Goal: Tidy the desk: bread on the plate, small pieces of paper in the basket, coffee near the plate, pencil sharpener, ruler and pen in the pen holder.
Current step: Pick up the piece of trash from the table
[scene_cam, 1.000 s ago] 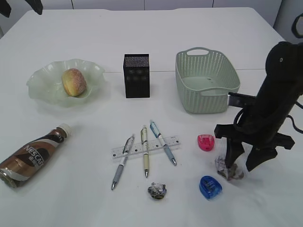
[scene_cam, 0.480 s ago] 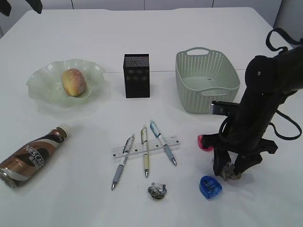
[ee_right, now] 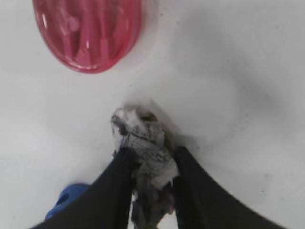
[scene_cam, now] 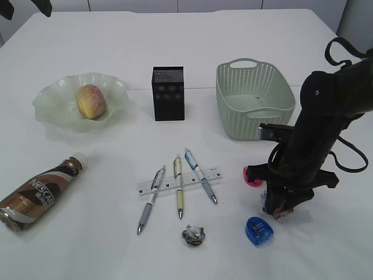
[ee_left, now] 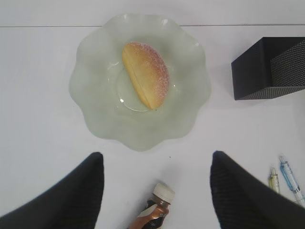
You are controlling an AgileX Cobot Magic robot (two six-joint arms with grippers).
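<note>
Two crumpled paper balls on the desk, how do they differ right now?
The paper ball by the pens lies free on the desk, untouched; the paper ball at the right gripper is pinched between its jaws.
The free one sits just below the pens, left of the blue sharpener; the gripped one sits between the blue and the pink sharpener.
Shared: both are small crumpled wads with dark print, neither yet in the basket.
</note>
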